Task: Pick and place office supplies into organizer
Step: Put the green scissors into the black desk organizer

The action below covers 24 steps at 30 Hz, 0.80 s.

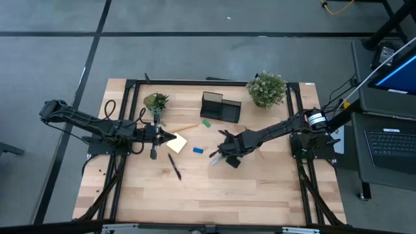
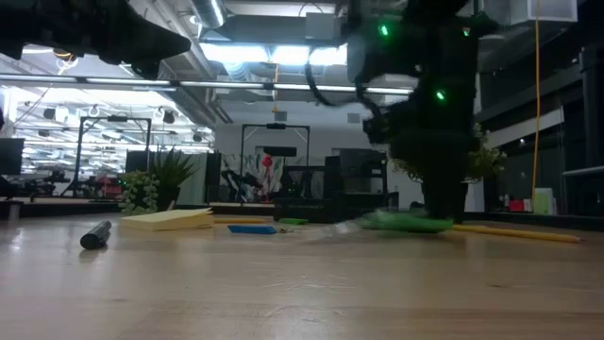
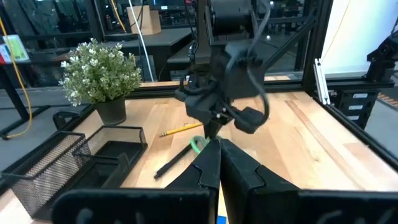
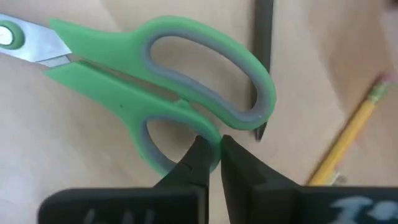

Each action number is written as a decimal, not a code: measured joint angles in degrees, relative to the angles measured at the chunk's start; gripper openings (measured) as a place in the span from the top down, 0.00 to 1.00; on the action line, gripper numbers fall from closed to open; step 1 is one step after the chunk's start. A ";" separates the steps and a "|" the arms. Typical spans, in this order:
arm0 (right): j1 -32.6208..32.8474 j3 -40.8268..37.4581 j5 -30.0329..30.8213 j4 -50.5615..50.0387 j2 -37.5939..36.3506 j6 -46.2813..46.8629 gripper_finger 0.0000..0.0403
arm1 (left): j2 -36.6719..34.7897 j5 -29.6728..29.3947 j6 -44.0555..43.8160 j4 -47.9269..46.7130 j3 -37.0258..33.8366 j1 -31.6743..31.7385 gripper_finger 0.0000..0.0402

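The green-handled scissors (image 4: 155, 81) are held just off the table, also visible in the low view (image 2: 406, 224). My right gripper (image 4: 213, 149) is down on them near the table's middle (image 1: 227, 155), shut on a handle loop. My left gripper (image 3: 217, 149) is shut and hangs high above the left corner of the yellow sticky-note pad (image 1: 177, 143); it does not touch the pad. The black organizer (image 1: 220, 106) stands toward the far edge. A green eraser (image 1: 205, 122), a blue eraser (image 1: 198, 150), a black pen (image 1: 174, 166) and a pencil (image 1: 185, 128) lie loose on the table. My right gripper pinches the rim of the scissors' smaller handle loop (image 4: 214, 138). One finger (image 4: 198, 155) is inside the loop and the other (image 4: 233, 155) is outside it. The fingers come from above, pointing down. The scissors are just off the wood.
Two potted plants stand near the far edge, a small one (image 1: 156, 102) and a bushy one (image 1: 266, 88). A second black pen (image 4: 263, 62) and a yellow pencil (image 4: 348, 137) lie right beside the scissors' handles. The table's near half is bare wood.
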 joint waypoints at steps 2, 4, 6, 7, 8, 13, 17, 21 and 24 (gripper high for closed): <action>0.14 0.99 1.05 -1.99 -0.07 -0.11 0.95 | 0.00 -0.01 2.06 0.02 0.00 0.00 1.00; 0.01 1.77 0.87 -2.87 -0.07 -0.31 0.95 | 0.00 -0.01 2.61 0.08 0.00 0.00 0.99; -0.22 2.86 1.17 -3.08 -0.09 -0.70 0.95 | 0.00 -0.01 2.61 0.15 0.00 0.00 0.99; -0.27 3.34 1.37 -3.64 -0.09 -1.14 0.95 | 0.00 -0.01 2.61 0.15 0.00 0.00 0.99; -0.27 3.73 1.39 -4.23 -0.09 -1.63 0.95 | 0.00 -0.01 2.61 0.14 0.00 0.00 0.99; -0.09 6.60 5.86 -7.88 -0.13 -3.04 0.95 | 0.00 -0.01 2.59 0.20 0.00 0.00 0.99; -0.20 9.90 12.71 -11.76 -0.16 -3.99 0.95 | 0.00 -0.01 2.57 0.24 0.00 0.00 1.00; -0.09 13.97 20.35 -16.81 -0.20 -5.11 0.95 | 0.00 -0.01 2.50 0.24 0.00 0.00 0.99; -0.12 17.33 26.79 -19.33 -0.24 -6.12 0.95 | 0.00 -0.01 2.49 0.24 0.00 0.00 1.00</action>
